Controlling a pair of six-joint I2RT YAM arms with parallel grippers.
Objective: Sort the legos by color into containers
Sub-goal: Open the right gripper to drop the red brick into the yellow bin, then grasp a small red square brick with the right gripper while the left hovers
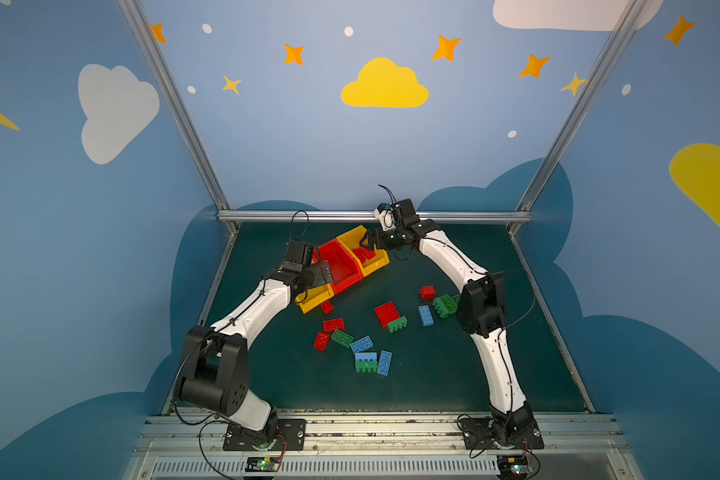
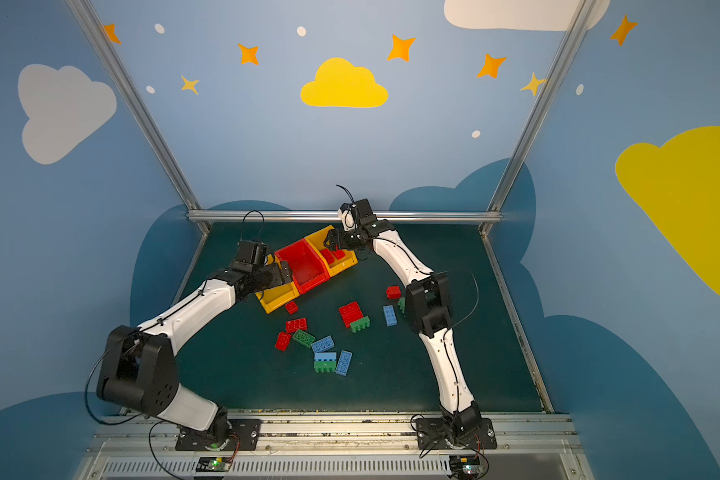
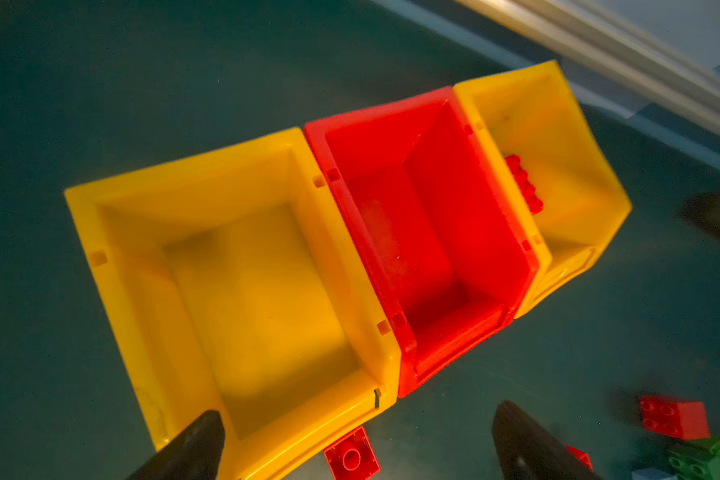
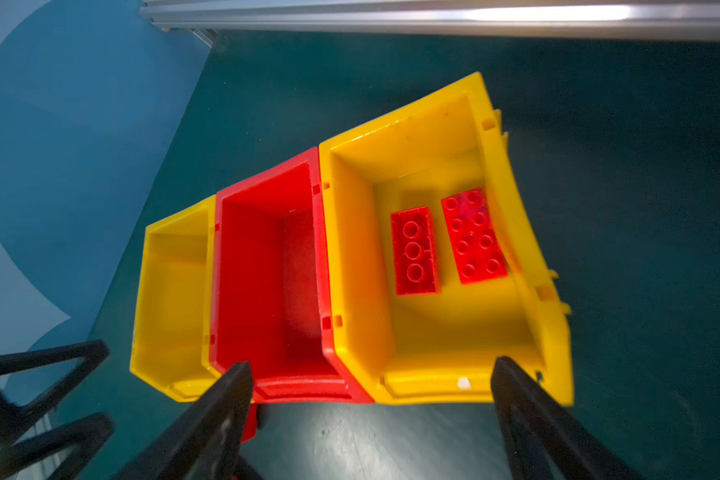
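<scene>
Legos in red, green and light blue, most of them loose on the dark green mat (image 1: 433, 374) in front of the containers (image 1: 341, 266), which stand in a slanting joined row towards the back of the mat.

Reading left to right in a top view, I see:
- a small red brick (image 1: 326, 307) just beside the front wall of the left yellow bin (image 3: 258, 291)
- a cluster of two red bricks (image 1: 333, 324), a green brick (image 1: 341, 338) and three light blue bricks (image 1: 361, 344), one of them pressed against a second green brick (image 1: 366, 367)
- a large red brick (image 1: 386, 313) touching a green brick with side studs (image 1: 397, 324)
- a lone blue brick (image 1: 425, 315), a square red brick (image 1: 427, 291) and a green pile (image 1: 445, 305) partly hidden behind my right arm's elbow

The row of bins runs left yellow bin, red middle bin (image 3: 433, 232), right yellow bin (image 4: 454, 332). On the floor of the right yellow bin, two long red bricks lie side by side and slightly apart. The underside-up brick (image 4: 414, 250) shows its hollow tubes, and the studs-up brick (image 4: 474, 236) lies near the outer wall.

My left gripper (image 3: 358, 411) hovers over the front edge of the left yellow bin, its fingers spread wide and grasping nothing. My right gripper (image 4: 371, 362) hangs above the front walls of the red middle bin and the right yellow bin, its fingers released wide with nothing between them
</scene>
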